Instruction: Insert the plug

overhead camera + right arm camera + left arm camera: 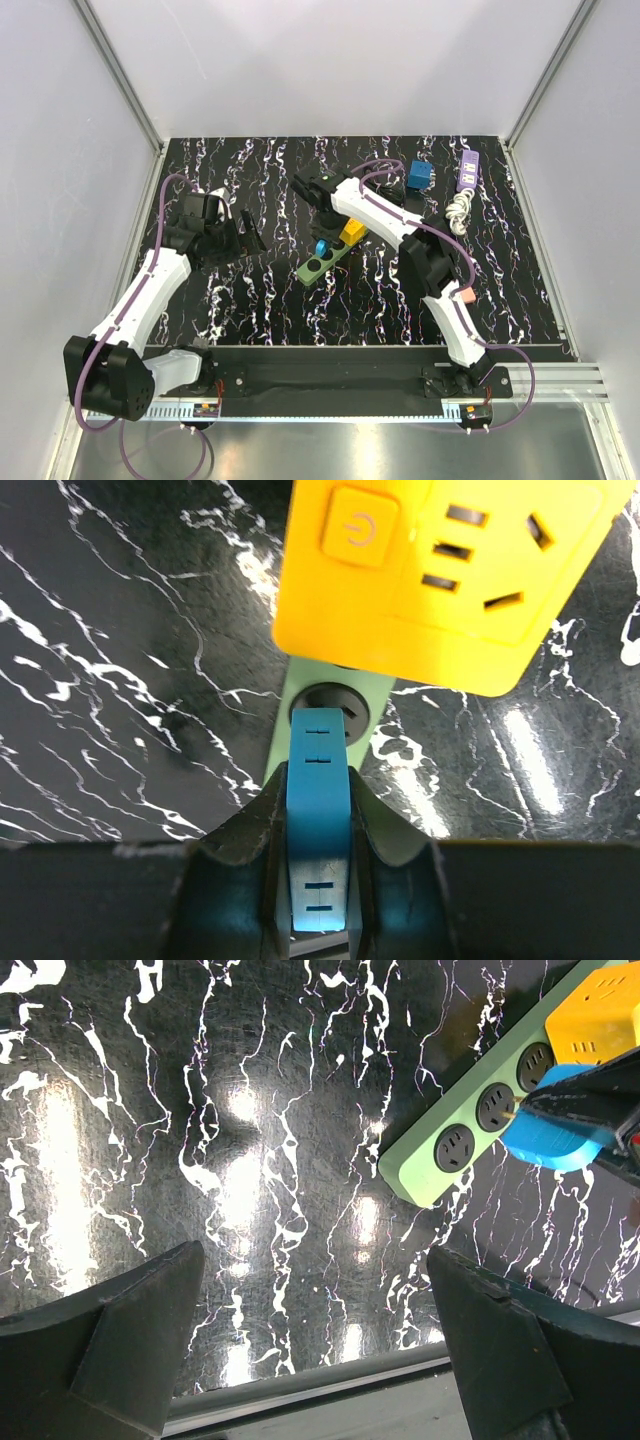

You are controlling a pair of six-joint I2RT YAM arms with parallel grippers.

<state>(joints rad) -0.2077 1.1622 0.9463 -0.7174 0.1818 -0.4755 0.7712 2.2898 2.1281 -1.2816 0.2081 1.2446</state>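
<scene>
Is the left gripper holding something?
No, the left gripper is open, and only the table shows between its fingers.

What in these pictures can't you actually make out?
The blue plug pins: in the right wrist view, hidden under the plug's own body.
The green power strip: in the left wrist view, its far end runs out at the upper right corner; in the right wrist view, the yellow adapter mostly covers it.
The sockets' slots: in the top view, too small to tell apart.
</scene>
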